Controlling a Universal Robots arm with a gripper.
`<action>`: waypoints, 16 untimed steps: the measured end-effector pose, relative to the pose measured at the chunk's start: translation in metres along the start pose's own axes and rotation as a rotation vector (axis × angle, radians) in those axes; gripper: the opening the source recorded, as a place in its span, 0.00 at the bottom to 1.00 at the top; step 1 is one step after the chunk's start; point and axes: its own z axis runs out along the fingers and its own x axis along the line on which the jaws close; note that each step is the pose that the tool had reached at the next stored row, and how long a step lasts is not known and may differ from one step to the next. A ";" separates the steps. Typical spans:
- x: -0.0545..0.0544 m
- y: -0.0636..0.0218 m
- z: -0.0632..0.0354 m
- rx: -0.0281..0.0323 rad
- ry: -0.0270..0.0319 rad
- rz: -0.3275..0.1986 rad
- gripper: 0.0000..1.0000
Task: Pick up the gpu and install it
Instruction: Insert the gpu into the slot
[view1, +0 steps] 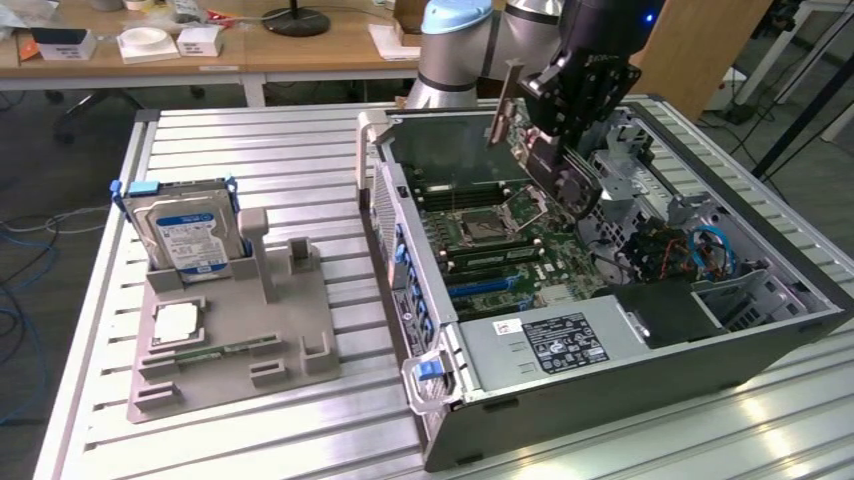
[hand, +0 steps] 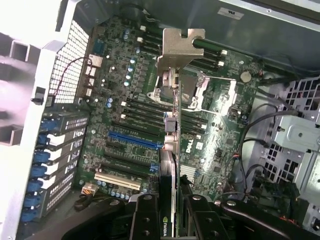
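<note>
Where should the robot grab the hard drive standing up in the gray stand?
Probably the top edge of the hard drive, coming down from above, jaws squeezing its two flat faces. It stands upright, and the gray stand holds its bottom, leaving the top free.

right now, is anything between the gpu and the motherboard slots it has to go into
Nothing visible does. The tool grips the gpu edge-on above the open case, and the blue slot and white slot on the motherboard lie bare. The cables run off to one side of the board.
</note>
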 end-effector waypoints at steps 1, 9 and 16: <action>0.000 0.0000 0.0002 -0.0001 -0.0001 -0.008 0.26; 0.000 0.0004 0.0020 -0.0014 -0.0009 -0.069 0.26; 0.000 0.0005 0.0033 -0.0027 -0.0016 -0.119 0.26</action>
